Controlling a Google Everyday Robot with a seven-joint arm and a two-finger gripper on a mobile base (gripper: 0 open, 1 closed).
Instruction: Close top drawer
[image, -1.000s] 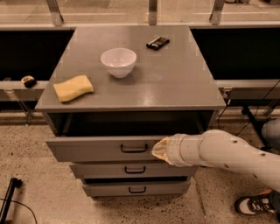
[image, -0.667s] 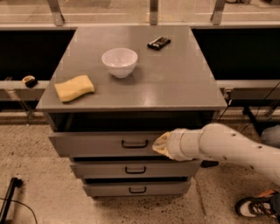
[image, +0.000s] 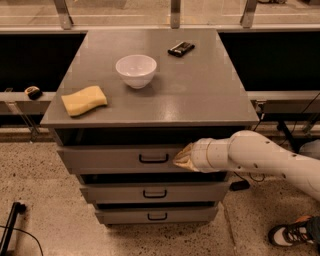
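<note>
The top drawer is the uppermost of three grey drawers in a grey cabinet. It has a flat front and a small black bar handle. It stands well out from under the cabinet top. My gripper comes in from the right on a white arm and presses against the drawer front, just right of the handle.
On the cabinet top stand a white bowl, a yellow sponge and a small black object. The two lower drawers stick out slightly. A shoe is on the floor at the right, a black pole at the left.
The top drawer has slid further into the cabinet. My gripper and arm have moved forward with it, staying on the drawer front.
</note>
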